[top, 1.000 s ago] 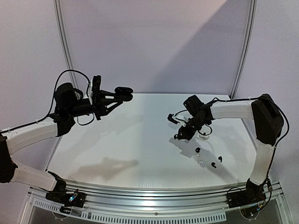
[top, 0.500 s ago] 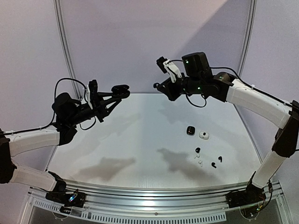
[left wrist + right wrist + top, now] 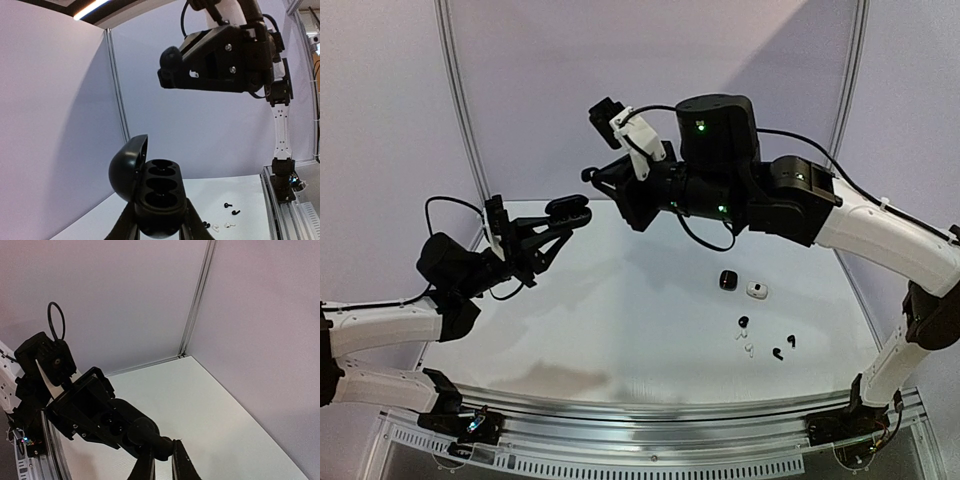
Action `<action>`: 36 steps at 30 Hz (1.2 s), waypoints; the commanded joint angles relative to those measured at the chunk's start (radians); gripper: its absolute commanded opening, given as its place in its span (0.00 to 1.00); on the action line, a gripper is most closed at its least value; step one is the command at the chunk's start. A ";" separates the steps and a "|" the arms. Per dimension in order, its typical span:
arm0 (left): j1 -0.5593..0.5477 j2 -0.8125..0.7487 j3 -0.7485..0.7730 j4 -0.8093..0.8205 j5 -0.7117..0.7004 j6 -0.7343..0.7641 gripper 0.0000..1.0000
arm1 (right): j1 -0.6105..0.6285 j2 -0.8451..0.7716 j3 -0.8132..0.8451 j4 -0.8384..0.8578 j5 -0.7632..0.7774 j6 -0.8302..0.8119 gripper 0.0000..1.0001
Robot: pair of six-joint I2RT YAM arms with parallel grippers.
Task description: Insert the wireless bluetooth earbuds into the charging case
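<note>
Black and white stemmed earbuds [image 3: 743,321] lay loose on the white table [image 3: 620,340] near the right arm's base; farther back, the left tool [image 3: 159,225] clamped an open glossy black charging case [image 3: 160,190], wells upward; close above it, apart, hung the right tool [image 3: 588,176], jaws nearly together, contents impossible to tell.
</note>
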 commanded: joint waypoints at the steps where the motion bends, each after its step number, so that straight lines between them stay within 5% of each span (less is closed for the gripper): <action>1: -0.031 -0.041 -0.044 0.083 -0.012 -0.041 0.00 | 0.064 0.010 0.030 -0.031 0.095 -0.038 0.00; 36: -0.046 -0.098 -0.041 -0.005 0.036 0.026 0.00 | 0.158 0.140 0.136 -0.186 0.239 -0.149 0.00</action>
